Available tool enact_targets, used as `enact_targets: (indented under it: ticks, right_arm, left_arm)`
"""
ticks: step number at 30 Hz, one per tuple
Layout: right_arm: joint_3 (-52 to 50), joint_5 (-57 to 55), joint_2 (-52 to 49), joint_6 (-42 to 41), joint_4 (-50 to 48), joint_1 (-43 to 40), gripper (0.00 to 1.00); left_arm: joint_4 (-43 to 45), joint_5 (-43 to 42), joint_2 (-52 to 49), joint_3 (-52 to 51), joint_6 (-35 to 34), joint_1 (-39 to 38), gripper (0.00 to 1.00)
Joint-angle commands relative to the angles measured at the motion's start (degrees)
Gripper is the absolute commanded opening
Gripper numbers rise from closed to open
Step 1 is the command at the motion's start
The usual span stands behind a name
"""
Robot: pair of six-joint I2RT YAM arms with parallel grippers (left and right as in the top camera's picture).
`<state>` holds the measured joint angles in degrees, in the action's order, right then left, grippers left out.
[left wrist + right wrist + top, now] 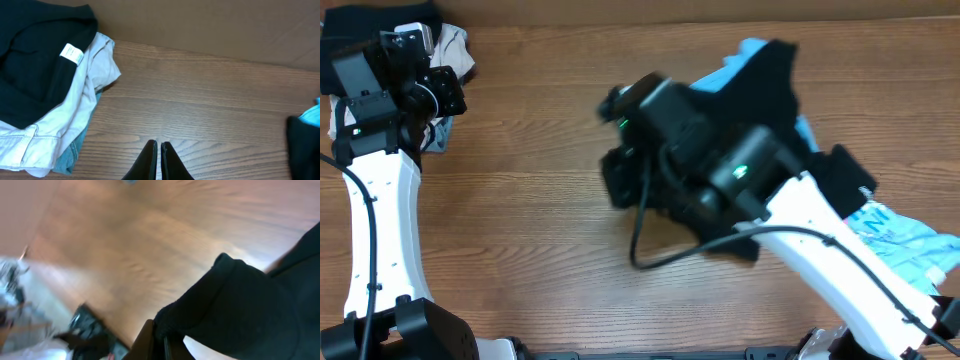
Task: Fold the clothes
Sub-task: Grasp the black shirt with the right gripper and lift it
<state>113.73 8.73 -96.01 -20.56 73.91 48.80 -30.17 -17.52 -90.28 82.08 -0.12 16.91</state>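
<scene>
The wooden table (pixel 520 200) carries everything. Well to the right of the clothes pile (pixel 50 90), a black garment (pixel 765 85) hangs below the right arm, its edge pinched tight in the right gripper (pixel 159 342), though that view is blurred. A light blue garment (pixel 910 240) lies farther right of the pile, partly under the black one. Just beside the pile, the left gripper (pixel 159 157) hangs with its fingers pressed together on nothing.

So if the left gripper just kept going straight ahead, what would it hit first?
Probably bare table, then the brown back wall; the clothes pile lies off to its left.
</scene>
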Motion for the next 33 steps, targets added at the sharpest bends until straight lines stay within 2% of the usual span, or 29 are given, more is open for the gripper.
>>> enact_targets:
  ticks: [1, 3, 9, 15, 22, 25, 29, 33]
  right_arm:
    - [2.36, 2.71, 0.74, -0.48, 1.01, 3.56, 0.04]
    - [2.58, 0.68, 2.01, -1.88, 4.26, 3.54, 0.04]
    - [2.60, -17.22, 6.03, -12.70, 15.78, -2.64, 0.04]
    - [2.58, -19.71, 6.91, -15.23, 22.47, -14.29, 0.04]
    - [2.58, -22.05, 6.91, -14.56, 23.08, -21.77, 0.04]
    - [2.58, -22.29, 6.91, -13.53, 23.02, -23.12, 0.04]
    - [2.47, -22.91, 6.91, -13.53, 22.84, -23.43, 0.04]
    - [2.47, -23.32, 6.91, -13.53, 22.82, -23.43, 0.04]
  left_arm:
    - [-0.55, -0.13, -0.20, 1.42, -0.76, -0.24, 0.07]
    - [-1.53, -0.20, -0.20, 1.40, -0.76, -0.74, 0.07]
    - [-5.16, -3.89, -1.05, 0.39, -0.70, -5.73, 0.08]
    - [-4.37, -5.03, -7.15, 0.39, 1.62, -16.22, 0.16]
    - [10.49, -5.01, -20.06, 0.87, 3.56, -28.94, 0.51]
    - [11.87, -4.94, -25.40, 4.28, 4.28, -32.00, 0.60]
    - [6.64, -3.04, -34.14, 14.34, 6.05, -34.62, 0.62]
    - [-0.46, -0.33, -40.72, 23.93, 6.80, -35.04, 0.57]
